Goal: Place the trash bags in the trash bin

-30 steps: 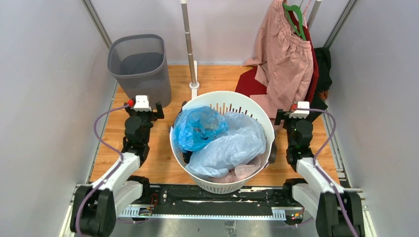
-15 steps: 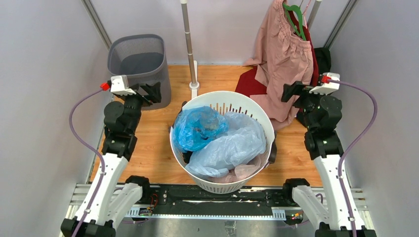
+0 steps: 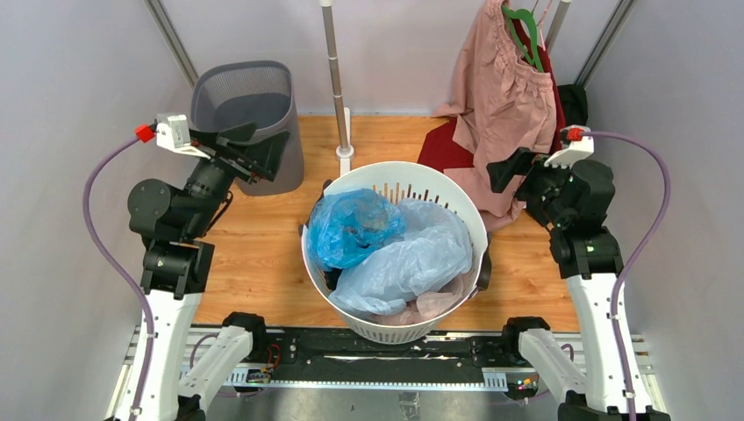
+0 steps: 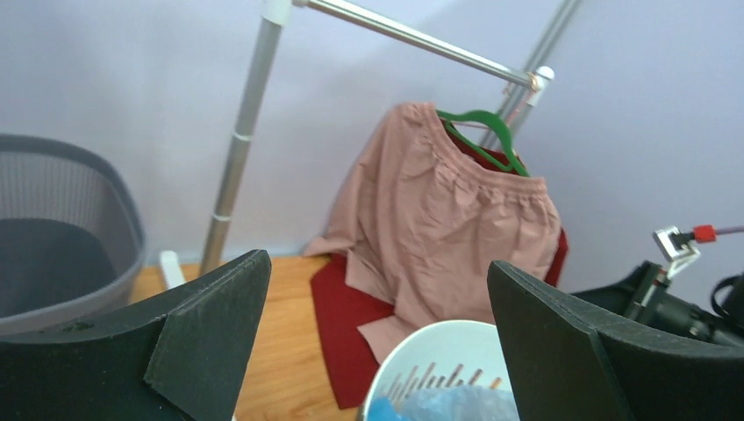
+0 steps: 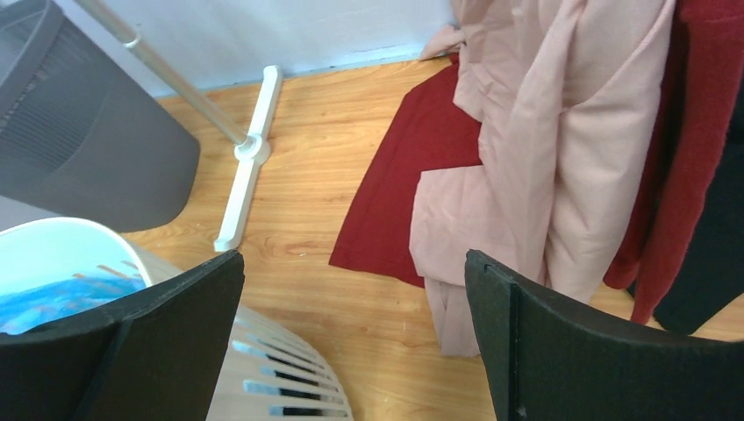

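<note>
I judge this to be the approach step, with no bag gripped yet. The trash bags (image 3: 405,259) lie heaped inside the white basket (image 3: 412,168). The left end effector (image 3: 257,151) and right end effector (image 3: 509,171) hover released and empty, flanking the basket's far rim. The trash bin (image 3: 250,114) stands beyond the basket's far-left side. Next, I expect to lower one end effector into the basket and pinch the film.

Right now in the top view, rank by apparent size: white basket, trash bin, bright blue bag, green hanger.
1. white basket
2. trash bin
3. bright blue bag
4. green hanger, only its top shows, so its true extent is unsure
</note>
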Controlling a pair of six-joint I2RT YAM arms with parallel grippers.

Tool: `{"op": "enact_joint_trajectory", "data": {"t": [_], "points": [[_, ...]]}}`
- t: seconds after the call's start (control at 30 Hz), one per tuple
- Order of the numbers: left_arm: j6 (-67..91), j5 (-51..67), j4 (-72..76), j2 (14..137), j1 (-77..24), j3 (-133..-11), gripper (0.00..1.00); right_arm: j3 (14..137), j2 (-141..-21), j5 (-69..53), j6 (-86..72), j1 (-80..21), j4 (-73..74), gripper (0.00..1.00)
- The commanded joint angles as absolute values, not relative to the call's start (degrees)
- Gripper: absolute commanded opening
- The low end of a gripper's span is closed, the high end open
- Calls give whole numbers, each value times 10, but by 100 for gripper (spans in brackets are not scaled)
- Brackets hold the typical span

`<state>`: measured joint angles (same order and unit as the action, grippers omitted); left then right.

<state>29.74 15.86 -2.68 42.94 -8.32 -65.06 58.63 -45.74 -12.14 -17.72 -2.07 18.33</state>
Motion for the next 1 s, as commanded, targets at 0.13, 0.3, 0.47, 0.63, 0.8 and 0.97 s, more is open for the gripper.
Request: {"op": "enact_joint_trajectory", "data": {"t": [0.13, 0.3, 0.47, 0.63, 0.8, 0.97], "points": [[350, 263, -81, 509, -80, -720, 100, 664, -460, -169, -170, -13, 294, 100], [328, 222, -190, 534, -83, -776, 100, 747, -496, -221, -146, -14, 392, 100], [214, 81, -346, 580, -194, -877, 100, 857, -546, -307, -113, -35, 501, 94], [181, -53, -446, 605, -326, -932, 100, 950, -571, -303, -83, -92, 612, 93], [177, -151, -520, 628, -427, -950, 92, 974, -578, -313, -80, -171, 661, 91], [185, -155, -539, 633, -456, -935, 80, 944, -597, -242, -90, -348, 652, 86]]}}
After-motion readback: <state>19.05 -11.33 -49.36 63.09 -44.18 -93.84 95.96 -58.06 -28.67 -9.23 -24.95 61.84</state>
